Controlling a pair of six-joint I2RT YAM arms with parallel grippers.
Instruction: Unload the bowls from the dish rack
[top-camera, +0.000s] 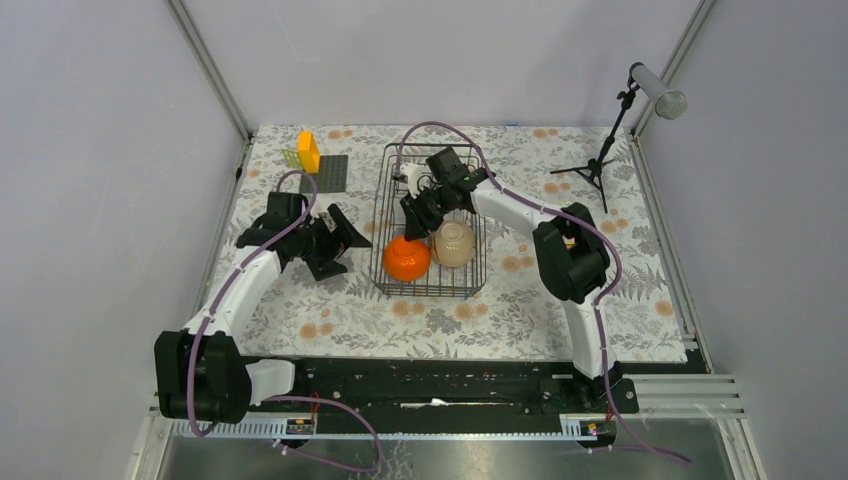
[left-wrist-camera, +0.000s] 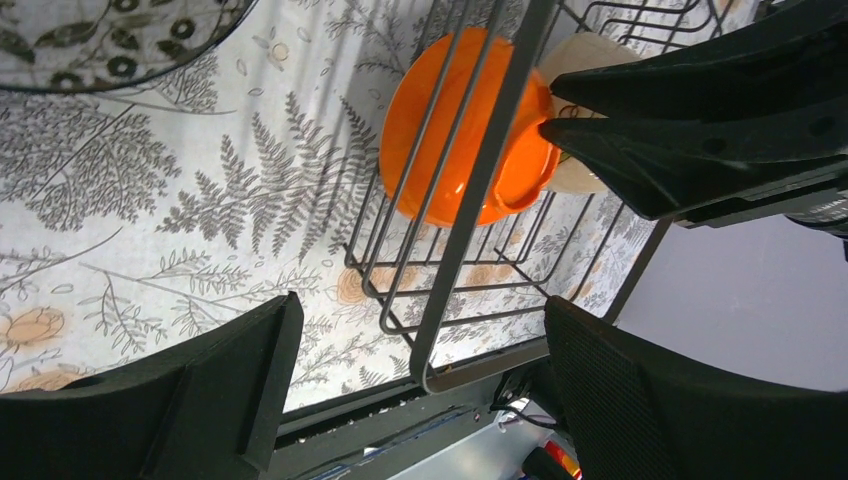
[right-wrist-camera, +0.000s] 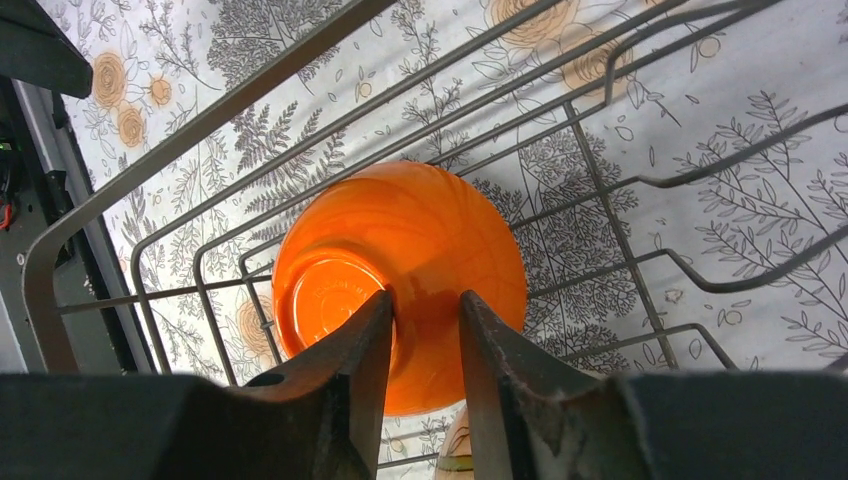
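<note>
The black wire dish rack (top-camera: 382, 215) stands mid-table. In its near end lie a bright orange bowl (top-camera: 407, 258), tipped with its foot showing, and a cream bowl (top-camera: 454, 243) to its right. My right gripper (top-camera: 412, 222) is inside the rack just above the orange bowl (right-wrist-camera: 420, 230). Its fingers stand a narrow gap apart with nothing between them, tips (right-wrist-camera: 385, 300) close to the bowl's side. My left gripper (top-camera: 352, 245) is wide open just left of the rack, level with the orange bowl (left-wrist-camera: 450, 130). The rack's corner wire (left-wrist-camera: 440, 330) shows between its fingers. Another bowl is partly in view.
A bowl with a dark flower pattern (left-wrist-camera: 100, 40) lies on the cloth near the left gripper. A yellow block (top-camera: 308, 150) and a flat dark grey plate (top-camera: 328, 172) sit at the back left. A lamp on a tripod stands at the back right.
</note>
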